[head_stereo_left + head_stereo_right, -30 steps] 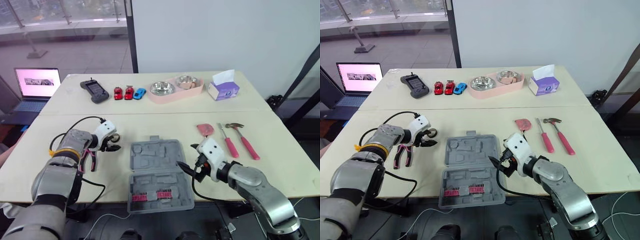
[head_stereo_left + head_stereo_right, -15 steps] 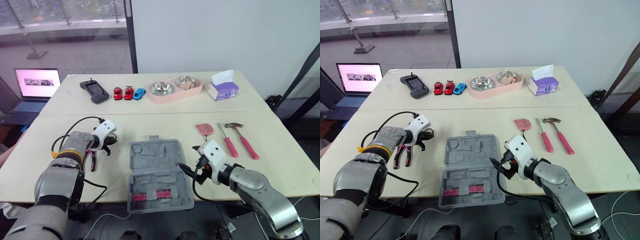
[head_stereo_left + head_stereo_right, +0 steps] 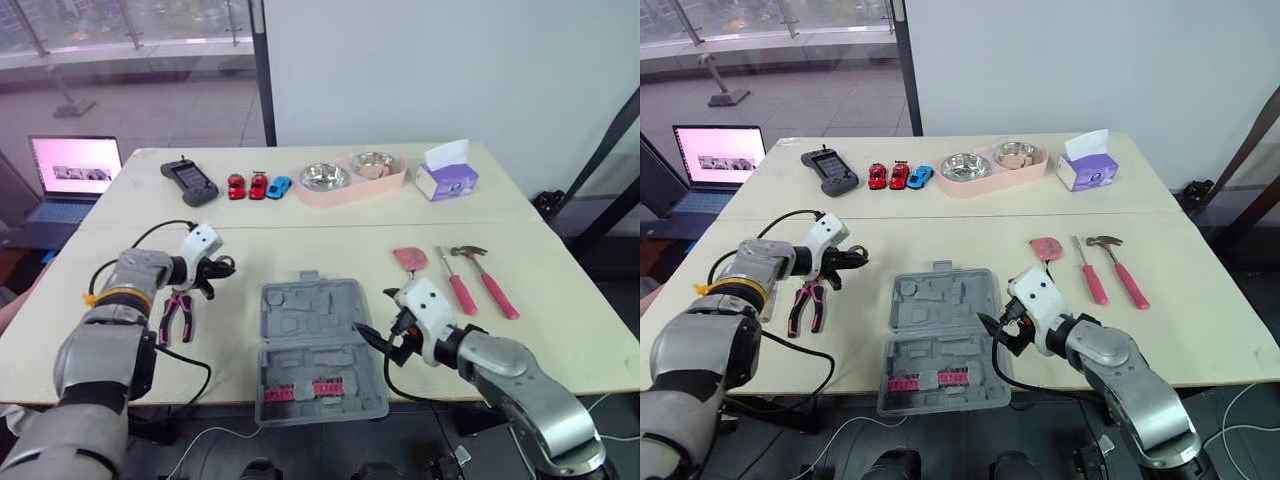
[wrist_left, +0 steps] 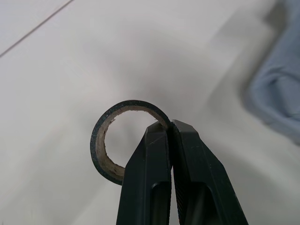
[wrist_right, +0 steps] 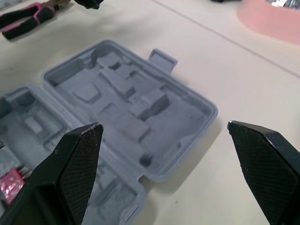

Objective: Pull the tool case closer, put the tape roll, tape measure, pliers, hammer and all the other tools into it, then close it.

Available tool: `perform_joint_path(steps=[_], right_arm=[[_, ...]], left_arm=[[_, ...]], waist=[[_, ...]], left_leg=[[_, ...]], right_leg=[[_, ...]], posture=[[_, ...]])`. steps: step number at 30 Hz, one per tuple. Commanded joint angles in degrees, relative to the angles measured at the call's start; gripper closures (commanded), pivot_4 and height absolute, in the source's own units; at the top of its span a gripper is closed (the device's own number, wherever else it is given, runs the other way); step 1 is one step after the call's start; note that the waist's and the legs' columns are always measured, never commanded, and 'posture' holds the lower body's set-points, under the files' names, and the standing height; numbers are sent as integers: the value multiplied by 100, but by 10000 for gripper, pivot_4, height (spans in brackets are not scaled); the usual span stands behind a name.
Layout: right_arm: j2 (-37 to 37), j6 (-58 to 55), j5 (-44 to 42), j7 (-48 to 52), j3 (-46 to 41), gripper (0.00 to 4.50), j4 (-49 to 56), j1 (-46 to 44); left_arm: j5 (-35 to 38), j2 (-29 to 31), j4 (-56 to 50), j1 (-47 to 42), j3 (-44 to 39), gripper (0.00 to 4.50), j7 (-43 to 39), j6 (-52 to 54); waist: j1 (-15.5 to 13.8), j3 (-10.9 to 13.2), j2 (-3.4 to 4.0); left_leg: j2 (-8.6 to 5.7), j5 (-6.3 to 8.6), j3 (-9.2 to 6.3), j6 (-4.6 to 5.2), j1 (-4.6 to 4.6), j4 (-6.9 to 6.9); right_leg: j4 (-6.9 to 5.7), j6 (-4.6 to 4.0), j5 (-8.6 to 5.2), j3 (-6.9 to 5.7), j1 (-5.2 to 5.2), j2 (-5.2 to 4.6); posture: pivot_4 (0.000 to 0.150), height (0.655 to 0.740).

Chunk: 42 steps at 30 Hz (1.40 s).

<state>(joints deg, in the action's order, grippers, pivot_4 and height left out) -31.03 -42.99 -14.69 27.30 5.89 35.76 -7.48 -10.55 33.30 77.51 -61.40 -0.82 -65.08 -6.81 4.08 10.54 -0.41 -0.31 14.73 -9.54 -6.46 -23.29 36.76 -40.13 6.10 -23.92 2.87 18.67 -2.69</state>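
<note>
— Left tool (image 4: 169, 129) moved! It rose a little, still to the left of the tool case (image 3: 318, 345).

— Is it holding something?

— Yes. Its two black fingers are pinched on the wall of the tape roll (image 4: 132, 104), one inside the ring and one outside. The roll hangs a little above the bench.

— What about the pliers (image 3: 175, 318)?

— Before, the arm was partly over them. Now they lie in plain sight, just beside that arm, on the near side of it.

— And the right tool (image 5: 163, 125)?

— It hardly moved. It sits by the right edge of the case, and its fingers are spread wide apart with nothing in them.

— Did the case move?

— No, it stayed put. It lies open between the two arms, near the front edge. Some pink bits (image 3: 305, 390) sit in its near half.

— The other things?

— The tape measure (image 3: 410, 258), a pink screwdriver (image 3: 457, 285) and the hammer (image 3: 488, 275) lie in a row to the right, same as before.
</note>
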Motion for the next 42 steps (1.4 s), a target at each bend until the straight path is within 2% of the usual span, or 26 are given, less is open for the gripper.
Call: perform_joint_path(steps=[1,9,14,25,31,41,42], right_arm=[[74,130,6,-7,28,0,71,-88],[123,171,47,26,260,0,26,-304],[164,174,84,14,403,0,8,-428],[242,10,110,-119,507,0,200,-465],[254,-91,108,-201,463,0,329,-424],[230,-137,103,-277,408,0,402,-354],[229,-130,103,-277,406,0,396,-353]], left_arm=[[20,128,-159,-27,77,44496,-486,-218],[-21,-95,-459,133,484,44496,-1630,-1134],[-122,-329,-535,145,808,44496,-1957,-1548],[-455,-800,-298,-65,1285,44496,-1565,-1586],[-679,-899,-187,-150,1447,44496,-1171,-1479],[-739,-911,-147,-177,1471,44496,-1067,-1313],[-728,-911,-151,-182,1460,41437,-1049,-1309]], waist=[[-3,0,0],[-7,0,0],[-3,0,0],[-17,0,0],[-4,0,0],[3,0,0],[3,0,0]], left_leg=[[0,0,0,0,0,0],[0,0,-1,0,-1,3],[0,1,-2,2,-4,9],[-1,5,-4,10,-6,19],[-4,6,-8,11,-5,21],[-3,6,-8,12,-6,20],[-3,6,-8,12,-5,20]], right_leg=[[0,0,0,0,0,0],[-1,0,0,-1,0,0],[0,0,0,-2,0,0],[-2,0,0,-4,-4,0],[-2,0,0,-5,-5,-1],[-3,0,0,-5,-4,0],[-3,0,0,-5,-4,0]], posture=[[1500,7400],[1500,7400],[1500,7400],[1500,7400],[1500,7400],[1500,7400],[1500,7400]])
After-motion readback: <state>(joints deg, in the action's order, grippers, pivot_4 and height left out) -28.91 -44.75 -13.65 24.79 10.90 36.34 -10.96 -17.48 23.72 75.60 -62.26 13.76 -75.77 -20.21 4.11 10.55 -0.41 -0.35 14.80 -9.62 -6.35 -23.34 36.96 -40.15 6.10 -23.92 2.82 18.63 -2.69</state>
